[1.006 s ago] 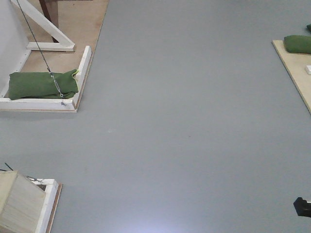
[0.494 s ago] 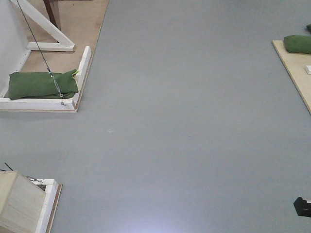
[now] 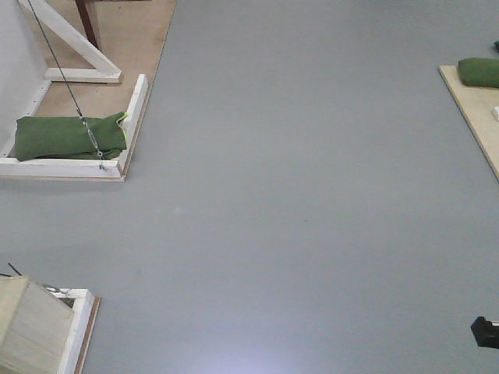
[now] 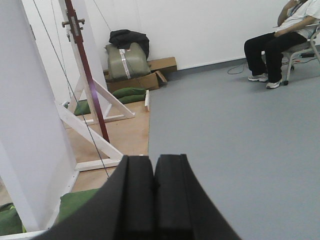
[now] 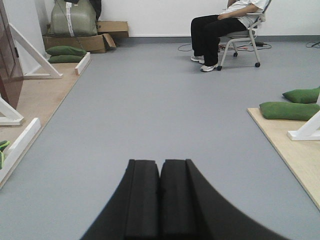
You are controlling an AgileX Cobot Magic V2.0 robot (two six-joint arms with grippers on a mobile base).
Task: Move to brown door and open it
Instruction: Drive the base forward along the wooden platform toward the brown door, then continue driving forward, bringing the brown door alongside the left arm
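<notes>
The brown door (image 4: 85,80) shows edge-on in the left wrist view as a thin reddish-brown upright strip with its handle near the top, standing ahead on the left between white braces. A slice of its glossy face (image 5: 8,60) fills the far left edge of the right wrist view. Only its foot (image 3: 86,22) shows at the top left of the front view. My left gripper (image 4: 154,160) is shut with nothing between its jaws, well short of the door. The right gripper (image 5: 160,162) is also shut and empty, pointing over the grey floor.
White frame braces (image 4: 100,100), a taut cable (image 3: 70,89) and a green sandbag (image 3: 66,136) sit on the wooden base at left. A light wooden box (image 3: 31,327) is near left. A cardboard box (image 4: 145,75), a seated person (image 5: 225,22) and a right platform (image 5: 295,145) with sandbags (image 5: 287,110).
The floor scene has drifted a few pixels to the right in the front view; both grippers stay as they were.
</notes>
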